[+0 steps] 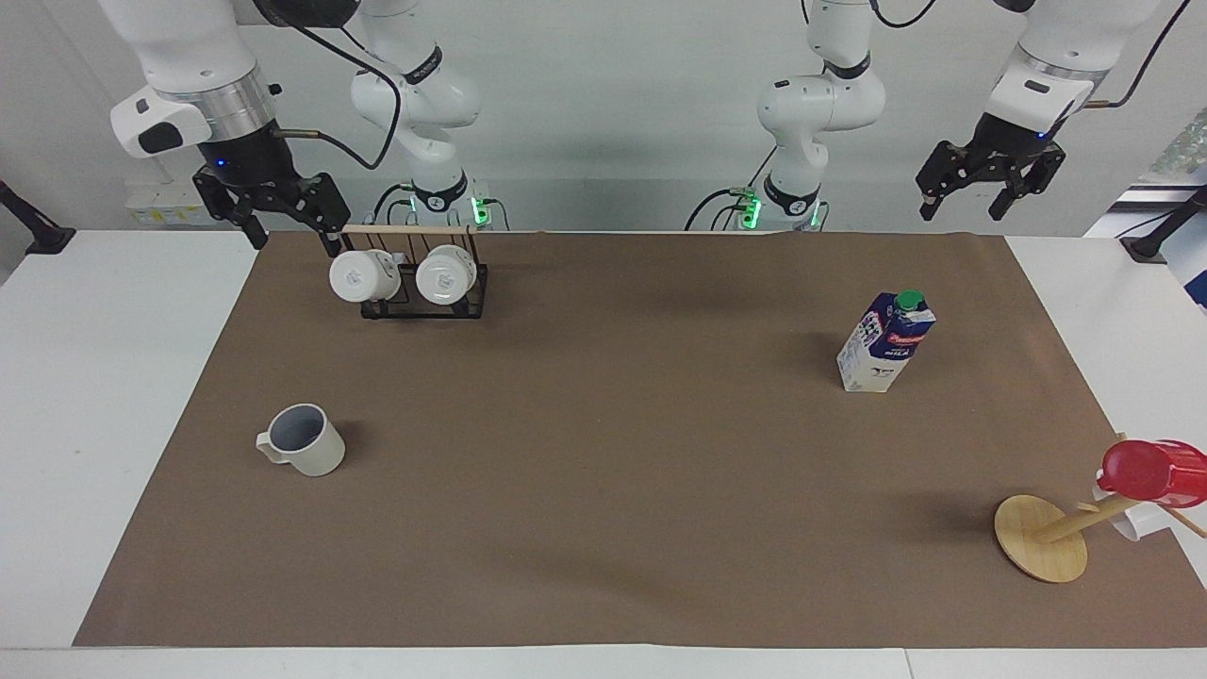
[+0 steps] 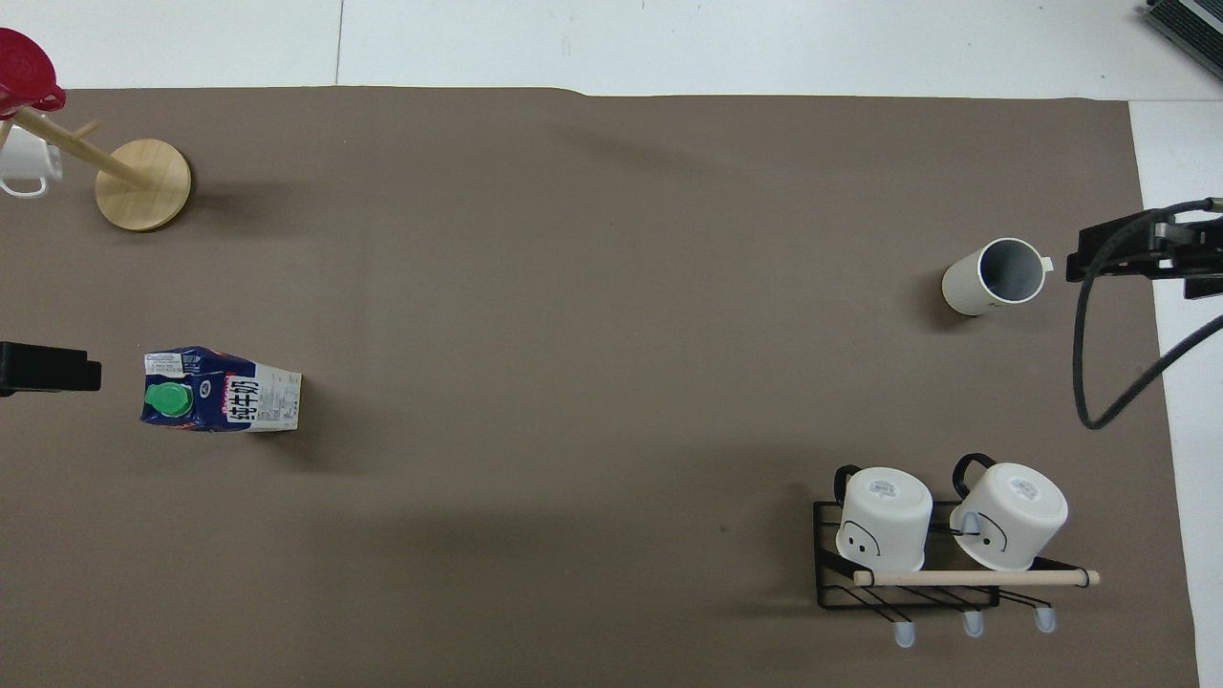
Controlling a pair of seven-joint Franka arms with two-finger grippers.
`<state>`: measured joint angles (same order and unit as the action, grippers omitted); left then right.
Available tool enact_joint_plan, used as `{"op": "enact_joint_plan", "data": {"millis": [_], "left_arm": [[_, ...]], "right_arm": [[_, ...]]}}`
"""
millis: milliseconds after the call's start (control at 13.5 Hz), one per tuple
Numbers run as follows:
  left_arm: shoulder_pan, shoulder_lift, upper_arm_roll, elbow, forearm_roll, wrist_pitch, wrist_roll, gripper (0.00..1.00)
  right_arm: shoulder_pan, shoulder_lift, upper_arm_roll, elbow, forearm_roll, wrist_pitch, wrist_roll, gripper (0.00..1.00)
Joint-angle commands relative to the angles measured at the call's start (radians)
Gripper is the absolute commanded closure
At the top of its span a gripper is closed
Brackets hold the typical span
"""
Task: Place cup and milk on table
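Note:
The off-white cup (image 1: 304, 439) stands upright on the brown paper of the table (image 1: 603, 471), toward the right arm's end; it also shows in the overhead view (image 2: 994, 277). The blue and white milk carton (image 1: 886, 341) with a green cap stands upright toward the left arm's end, also seen in the overhead view (image 2: 222, 391). My right gripper (image 1: 292, 236) is open and empty, raised over the paper's edge near the off-white cup. My left gripper (image 1: 981, 203) is open and empty, raised high over the paper's corner at its own end. Neither touches anything.
A black wire rack (image 1: 422, 300) holding two glossy white mugs stands nearer to the robots than the cup. A wooden mug tree (image 1: 1042, 538) with a red cup (image 1: 1150, 470) stands farther from the robots than the milk, at the paper's corner.

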<state>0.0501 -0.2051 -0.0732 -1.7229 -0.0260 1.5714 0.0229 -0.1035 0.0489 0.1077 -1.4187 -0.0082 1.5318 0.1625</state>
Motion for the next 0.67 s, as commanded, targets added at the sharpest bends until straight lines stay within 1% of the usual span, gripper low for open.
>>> {"op": "enact_joint_plan", "data": {"millis": [0, 148, 370, 593], "left_arm": [[0.013, -0.002, -0.010, 0.006, 0.014, -0.017, 0.029, 0.00], [0.016, -0.004, -0.010, 0.002, 0.014, -0.019, 0.075, 0.00], [0.016, -0.010, -0.008, -0.006, 0.014, -0.019, 0.075, 0.00], [0.017, -0.008, -0.007, -0.006, 0.014, -0.018, 0.075, 0.00]], "right_arm": [[-0.013, 0.000, 0.004, 0.004, -0.007, 0.013, -0.015, 0.00], [-0.016, 0.014, 0.003, 0.004, -0.012, 0.043, -0.017, 0.00], [-0.036, 0.038, -0.002, 0.004, -0.015, 0.096, -0.026, 0.00], [-0.054, 0.103, -0.002, 0.003, -0.013, 0.203, -0.031, 0.00]]}}
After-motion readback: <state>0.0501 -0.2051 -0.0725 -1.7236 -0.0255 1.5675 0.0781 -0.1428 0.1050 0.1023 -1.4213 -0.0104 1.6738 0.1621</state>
